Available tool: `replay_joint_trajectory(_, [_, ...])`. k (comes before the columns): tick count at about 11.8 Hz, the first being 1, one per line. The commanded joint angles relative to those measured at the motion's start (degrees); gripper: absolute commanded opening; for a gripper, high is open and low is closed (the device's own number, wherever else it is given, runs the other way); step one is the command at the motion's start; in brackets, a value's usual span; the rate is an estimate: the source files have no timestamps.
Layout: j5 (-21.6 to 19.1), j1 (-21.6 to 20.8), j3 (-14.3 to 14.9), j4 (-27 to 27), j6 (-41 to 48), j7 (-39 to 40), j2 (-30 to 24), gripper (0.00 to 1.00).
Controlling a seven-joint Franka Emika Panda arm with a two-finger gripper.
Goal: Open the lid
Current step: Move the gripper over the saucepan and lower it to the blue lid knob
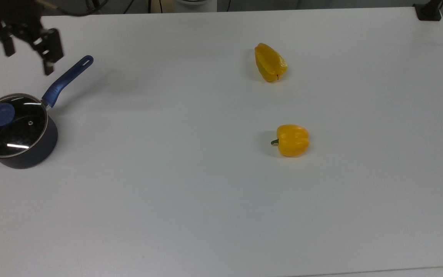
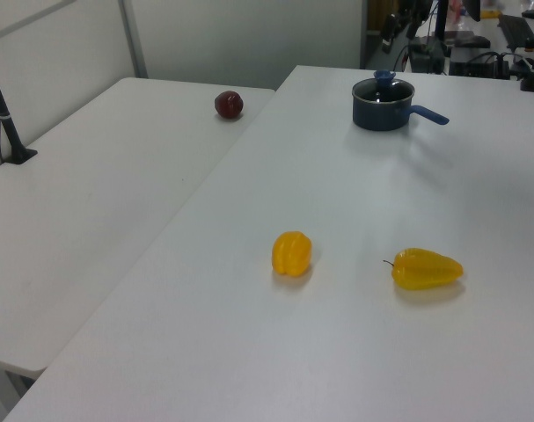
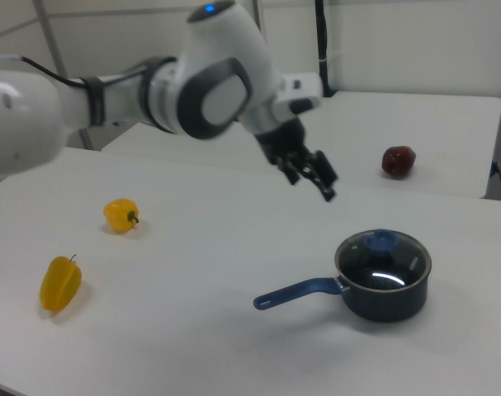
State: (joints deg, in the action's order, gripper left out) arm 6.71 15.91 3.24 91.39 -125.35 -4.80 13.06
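Lid: round clear glass lid with a thin metal rim point(image 1: 11, 125), seated flat on its pan at the top view's left edge; also at the right view's lower right point(image 3: 384, 256).
Knob: blue centre knob point(image 1: 0, 114), the likely grasp point; appears off-centre toward the top view's left because of the camera angle. It stands up above the glass in the left view point(image 2: 384, 77).
Steam hole: small vent point(image 1: 29, 122), to the top view's right of the knob.
Pan: dark blue saucepan point(image 1: 29, 152) beneath the lid; its long blue handle point(image 1: 67, 79) runs toward the top view's upper right.
Tool: black two-finger gripper point(image 1: 27, 48) on the white robot arm point(image 3: 209, 91); fingers spread wide with nothing between them.
Key relation: in the top view the knob lies below and slightly left of the gripper; in the right view it lies down and to the right of the gripper point(image 3: 312, 173), which hangs well above the table. The handle's tip lies just beside the gripper in the top view.
Judgement: approach stage; the coming move probably calls for travel over the knob, then descent.
Surface: white table point(image 1: 206, 192).
Others: two yellow bell peppers, one long point(image 1: 270, 62), one squat point(image 1: 292, 140), well apart at the top view's right; dark red round fruit point(image 2: 229, 105) on the adjoining table.
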Motion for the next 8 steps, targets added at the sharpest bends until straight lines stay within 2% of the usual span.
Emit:
replay_joint_trajectory(1, [-0.6,4.9,-0.3,-1.2,-12.2,-0.2,5.9,1.00])
replay_joint_trajectory(4, [-2.2,7.1,-0.3,-1.1,-23.6,-0.2,11.9,1.00])
replay_joint_trajectory(8, [-2.2,7.5,-0.3,-0.7,-27.1,-0.1,14.7,1.00])
